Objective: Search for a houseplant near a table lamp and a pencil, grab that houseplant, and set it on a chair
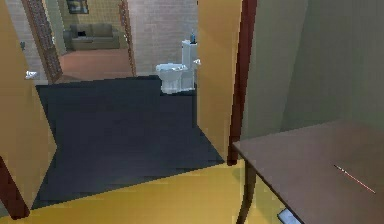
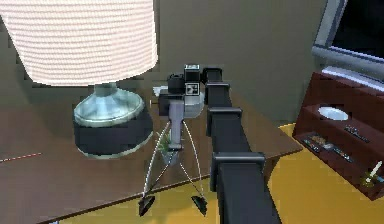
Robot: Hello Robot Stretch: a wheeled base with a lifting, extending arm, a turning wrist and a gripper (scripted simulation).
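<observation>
A table lamp (image 2: pixel 100 70) with a wide white ribbed shade and a grey-blue base stands on the brown table (image 2: pixel 60 180) in the arm side view. The dark arm (image 2: pixel 235 165) reaches up over the table's right end. My gripper (image 2: pixel 172 205) hangs below the two white squares, its thin fingers pointing down the picture. A small greenish thing (image 2: pixel 168 150), perhaps the houseplant, sits between the fingers above the tabletop; I cannot tell whether the gripper holds anything. A thin reddish stick like a pencil (image 1: pixel 355 178) lies on the table's corner (image 1: pixel 310 150) in the forward view.
Ahead, a doorway opens onto dark carpet (image 1: pixel 120 125) with a white toilet (image 1: pixel 175 75) beyond, and a sofa (image 1: pixel 90 38) in a far room. Yellow floor (image 1: pixel 150 200) lies in front. A dark red shelf unit (image 2: pixel 340 120) with small items stands under a screen (image 2: pixel 355 35).
</observation>
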